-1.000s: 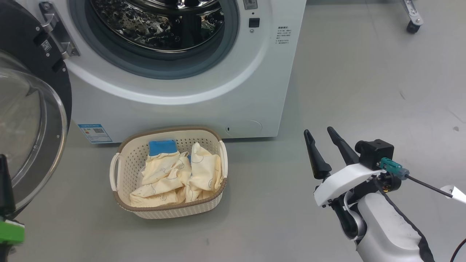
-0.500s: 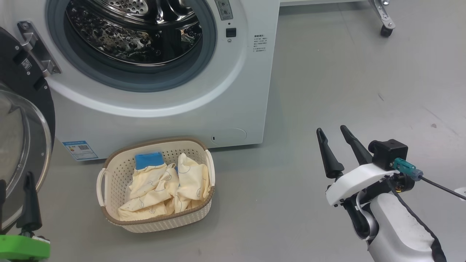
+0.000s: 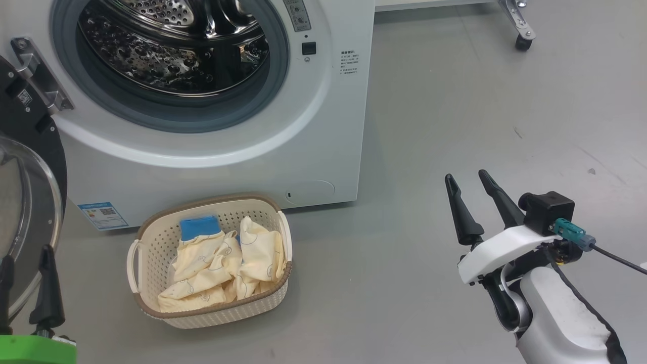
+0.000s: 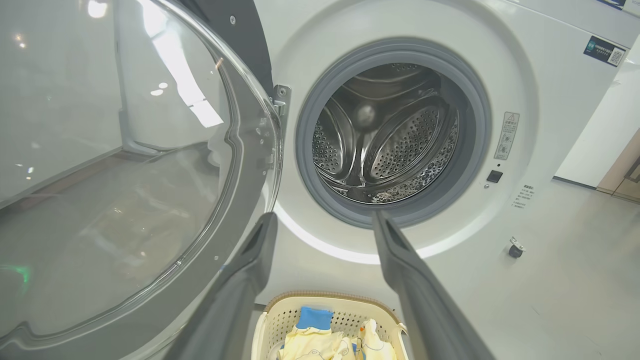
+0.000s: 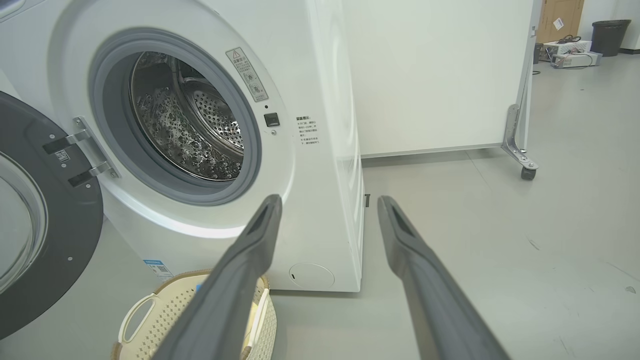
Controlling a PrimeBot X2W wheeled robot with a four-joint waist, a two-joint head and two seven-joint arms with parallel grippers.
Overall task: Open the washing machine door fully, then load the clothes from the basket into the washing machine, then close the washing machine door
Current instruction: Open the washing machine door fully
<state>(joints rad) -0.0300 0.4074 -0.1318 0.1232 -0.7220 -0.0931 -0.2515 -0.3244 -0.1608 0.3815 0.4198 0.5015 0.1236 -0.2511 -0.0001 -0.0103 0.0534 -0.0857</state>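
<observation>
Across grey floor, we saw the basket lying well left of our right gripper; it and the left gripper gaped empty.

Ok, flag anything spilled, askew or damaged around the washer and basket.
Nothing stands out. The clothes lie crumpled inside the basket, none on the floor, and the washing machine door stands open.

head: high, looking down | wrists: low, facing forward | shared: washing machine, basket
</observation>
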